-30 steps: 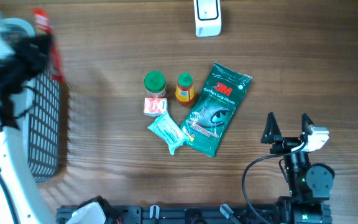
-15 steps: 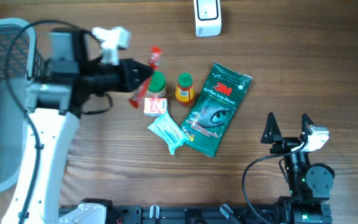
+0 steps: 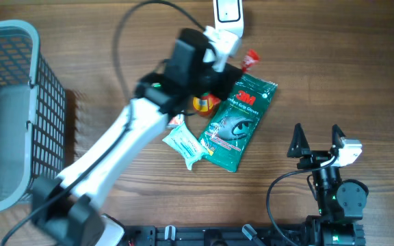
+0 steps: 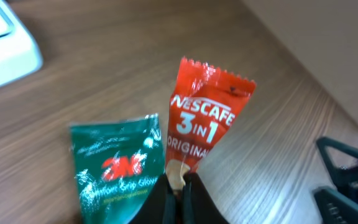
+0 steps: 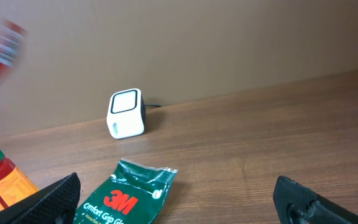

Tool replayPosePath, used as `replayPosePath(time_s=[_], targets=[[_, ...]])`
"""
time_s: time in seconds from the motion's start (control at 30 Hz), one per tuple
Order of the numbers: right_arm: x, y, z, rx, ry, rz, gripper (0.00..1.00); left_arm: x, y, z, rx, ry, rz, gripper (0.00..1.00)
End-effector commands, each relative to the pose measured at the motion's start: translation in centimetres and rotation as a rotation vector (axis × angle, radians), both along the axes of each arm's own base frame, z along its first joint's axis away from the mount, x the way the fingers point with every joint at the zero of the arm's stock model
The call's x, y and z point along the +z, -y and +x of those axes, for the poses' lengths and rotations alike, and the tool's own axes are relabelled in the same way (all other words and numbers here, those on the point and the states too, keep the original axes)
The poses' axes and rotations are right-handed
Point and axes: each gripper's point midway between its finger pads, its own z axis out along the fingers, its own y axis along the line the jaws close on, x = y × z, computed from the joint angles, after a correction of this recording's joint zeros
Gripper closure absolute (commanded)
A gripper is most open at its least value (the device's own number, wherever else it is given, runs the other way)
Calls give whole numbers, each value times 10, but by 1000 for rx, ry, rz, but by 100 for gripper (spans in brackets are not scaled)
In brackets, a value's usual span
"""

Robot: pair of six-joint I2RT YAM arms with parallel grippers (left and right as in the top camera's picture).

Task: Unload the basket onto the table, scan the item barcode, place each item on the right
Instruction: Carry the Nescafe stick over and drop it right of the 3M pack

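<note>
A: Left gripper (image 4: 179, 185): jaws pressed together, pinching the lower edge of the red Nescafé 3-in-1 sachet (image 4: 205, 118). Print was legible from the left wrist only.

B: Overhead gave just a red corner past the arm, between the white box scanner (image 3: 228, 17) and the green 3M glove packet (image 3: 238, 119) on the desk (image 3: 334, 61). Right gripper (image 3: 317, 140): jaws spread wide, well apart from the items.

Sachet (image 5: 6, 40) blurred in right wrist view. Bottle (image 3: 204, 104) mostly under left arm (image 3: 139, 119). Basket (image 3: 46, 109) cut by left edge.
</note>
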Motion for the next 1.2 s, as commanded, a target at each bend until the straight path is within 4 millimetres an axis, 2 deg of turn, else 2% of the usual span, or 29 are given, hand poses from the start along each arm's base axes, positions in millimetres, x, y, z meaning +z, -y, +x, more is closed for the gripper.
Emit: replayPosePath(time_s=[0.0,0.2,0.33,0.53,0.63,0.7,0.8,0.9,0.97,1.1,1.17], targets=[[0,2,0,-10,2,-1,0,-51,36,1,-3,-77,20,96],[0,2,0,-10,1,-1,0,-107,67,-15,-26,-188,51,96],[0,2,0,-10,1,-1,0,-134,80,-28,-59,-225,90,95],[0,2,0,-10,1,-1,0,-160,97,-37,-92,-230,100,95],[0,2,0,-10,1,-1,0,-170,103,-39,-102,-230,102,75],[0,2,0,-10,1,-1,0,-175,104,-41,-106,-237,109,75],[0,2,0,-10,1,-1,0,-178,106,-46,-115,-242,116,76],[0,2,0,-10,2,-1,0,-177,107,-44,-111,-235,116,68],[0,2,0,-10,2,-1,0,-168,106,-39,-103,-221,102,63],[0,2,0,-10,2,-1,0,-128,100,-17,-71,-163,42,61],[0,2,0,-10,2,-1,0,-105,93,-6,-52,-128,11,67]])
